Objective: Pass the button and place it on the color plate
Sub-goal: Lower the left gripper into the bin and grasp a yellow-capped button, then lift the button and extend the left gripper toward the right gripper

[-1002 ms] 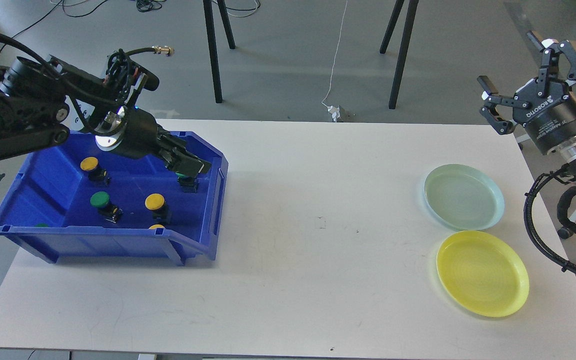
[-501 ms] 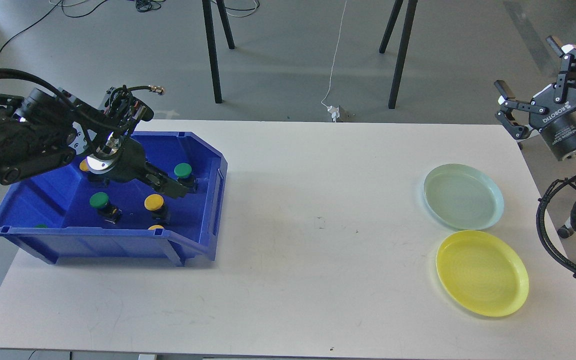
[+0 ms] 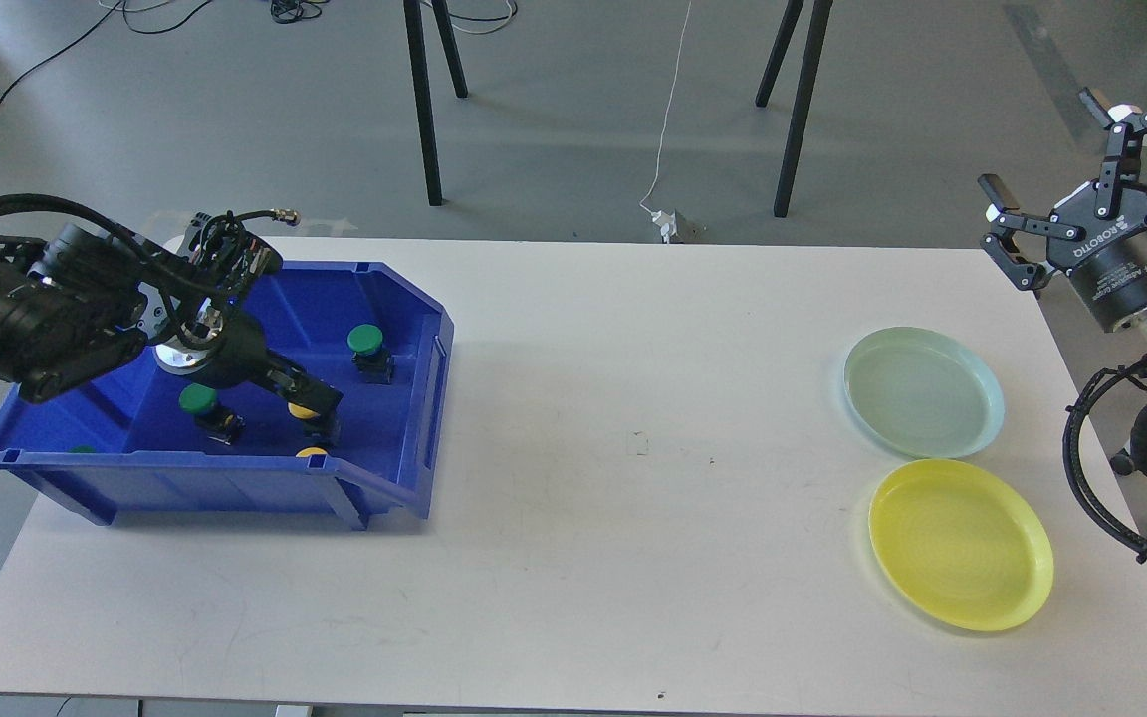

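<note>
A blue bin (image 3: 389,478) at the table's left holds several buttons: a green one (image 3: 366,340), a green one (image 3: 198,399), a yellow one (image 3: 303,411) and a yellow one (image 3: 312,452) by the front wall. My left gripper (image 3: 315,401) is low inside the bin, right over the yellow button, which it partly hides. Its dark fingers cannot be told apart. My right gripper (image 3: 1036,139) is open and empty, raised beyond the table's right edge. A pale green plate (image 3: 922,390) and a yellow plate (image 3: 960,543) lie at the right.
A white table (image 3: 633,518) carries everything. Black stand legs (image 3: 422,100) and a white cable (image 3: 668,119) are on the floor behind it. A sliver of another green button (image 3: 83,449) shows at the bin's front left.
My left gripper has moved down and left inside the bin, from above the far green button to the yellow button. My right gripper shifted right, then slightly back.
</note>
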`<action>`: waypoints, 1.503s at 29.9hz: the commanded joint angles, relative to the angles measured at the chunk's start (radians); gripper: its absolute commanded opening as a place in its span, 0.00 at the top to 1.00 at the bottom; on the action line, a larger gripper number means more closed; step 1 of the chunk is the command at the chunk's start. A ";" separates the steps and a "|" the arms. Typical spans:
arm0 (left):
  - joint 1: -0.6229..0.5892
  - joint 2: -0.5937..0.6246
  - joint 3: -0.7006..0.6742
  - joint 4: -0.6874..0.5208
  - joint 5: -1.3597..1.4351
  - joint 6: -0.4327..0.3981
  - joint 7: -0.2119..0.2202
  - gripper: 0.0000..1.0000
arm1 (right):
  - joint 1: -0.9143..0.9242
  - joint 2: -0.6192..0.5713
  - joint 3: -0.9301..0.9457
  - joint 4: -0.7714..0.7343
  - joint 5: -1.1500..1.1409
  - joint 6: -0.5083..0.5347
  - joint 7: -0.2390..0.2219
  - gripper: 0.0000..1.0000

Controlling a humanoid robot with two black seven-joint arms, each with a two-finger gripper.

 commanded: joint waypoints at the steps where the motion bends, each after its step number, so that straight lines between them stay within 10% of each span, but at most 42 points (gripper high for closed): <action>1: 0.018 -0.013 -0.004 0.025 0.001 0.000 0.000 0.16 | -0.008 -0.002 0.000 0.001 0.000 0.000 0.000 0.01; 11: 0.052 -0.040 -0.004 0.078 -0.001 -0.008 0.000 0.24 | -0.024 -0.006 0.002 0.000 0.000 0.000 0.000 0.01; 13: 0.052 -0.045 -0.004 0.085 0.001 -0.006 0.000 0.44 | -0.026 -0.006 0.000 0.000 0.000 0.000 0.000 0.01; 19: 0.051 -0.045 -0.004 0.085 -0.007 -0.012 0.000 0.60 | -0.037 -0.006 0.000 0.000 0.000 0.000 0.002 0.01; 21: 0.054 -0.045 -0.003 0.085 -0.001 -0.014 0.000 0.97 | -0.038 -0.006 0.000 0.000 0.000 0.000 0.002 0.01; 33: 0.011 -0.001 -0.142 0.015 -0.005 -0.066 0.000 0.99 | -0.049 -0.006 0.002 0.000 0.000 0.000 0.000 0.01; 45: 0.049 0.504 -0.754 -0.586 -0.128 -0.067 0.000 0.98 | -0.087 -0.052 -0.008 0.101 0.000 0.000 -0.006 0.01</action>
